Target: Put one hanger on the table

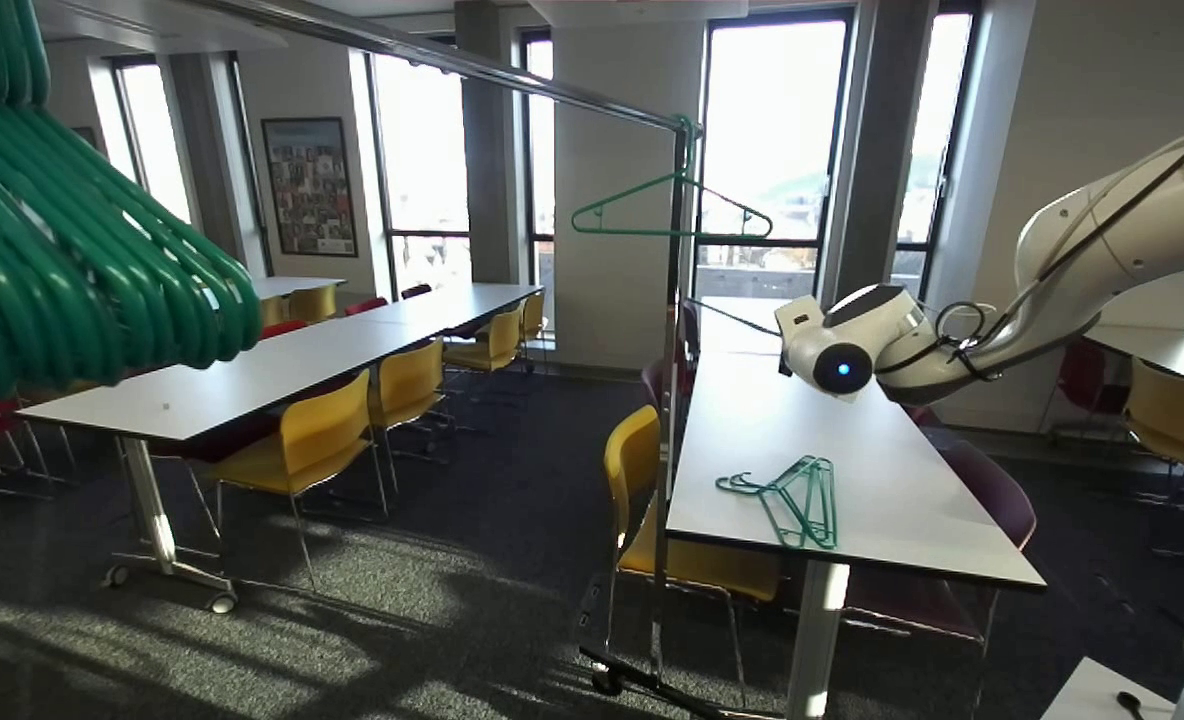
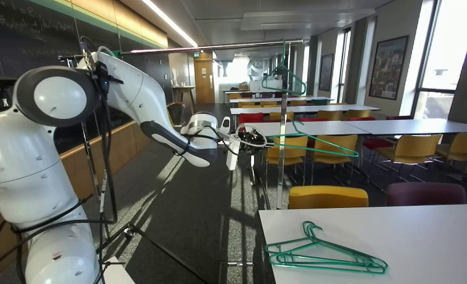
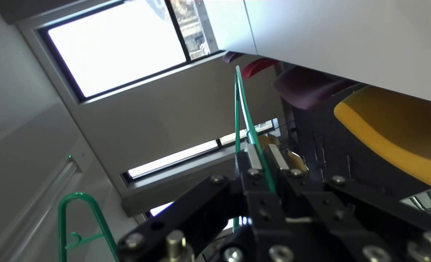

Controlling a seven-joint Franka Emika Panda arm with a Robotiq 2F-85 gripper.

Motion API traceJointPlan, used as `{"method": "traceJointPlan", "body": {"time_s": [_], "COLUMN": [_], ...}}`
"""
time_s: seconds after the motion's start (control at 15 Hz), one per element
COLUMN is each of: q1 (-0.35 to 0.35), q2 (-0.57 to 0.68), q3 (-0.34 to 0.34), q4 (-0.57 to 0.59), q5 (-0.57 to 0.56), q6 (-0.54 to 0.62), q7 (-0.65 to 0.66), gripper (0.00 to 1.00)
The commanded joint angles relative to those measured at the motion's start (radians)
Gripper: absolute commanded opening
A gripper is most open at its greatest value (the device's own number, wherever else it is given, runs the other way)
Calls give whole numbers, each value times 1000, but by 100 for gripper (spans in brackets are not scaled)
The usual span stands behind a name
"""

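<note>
Your claw (image 3: pixel 262 155) is clamped on a hanger (image 2: pixel 316 149), off the table (image 1: pixel 902 490).
Beside the table, the rack (image 1: pixel 562 92) carries a lone hanger (image 1: pixel 632 232); a bunch (image 1: pixel 102 270) hangs apart from the table, and other hangers (image 2: pixel 352 251) lie on top.

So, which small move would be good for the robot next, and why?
Probably carry the held hanger toward the white table where other hangers lie: the gripper is shut on it, and it is off the rail.

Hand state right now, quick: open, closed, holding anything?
Hand: closed, holding a green hanger by one of its bars.
</note>
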Motion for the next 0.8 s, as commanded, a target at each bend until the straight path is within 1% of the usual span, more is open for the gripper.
{"method": "traceJointPlan", "body": {"time_s": [0.0, 0.13, 0.4, 0.47, 0.67, 0.73], "q1": [69, 79, 78, 79, 84, 86], "q2": [86, 100, 113, 121, 163, 181], "q3": [-72, -95, -129, -134, -135, -134], "q4": [35, 14, -18, -19, 12, 19], "q5": [-171, -212, -243, -237, -153, -150], "q6": [-67, -97, -116, -122, -97, -107], "q7": [63, 33, 34, 44, 80, 92], "gripper": [2, 2, 2, 2, 2, 2]}}
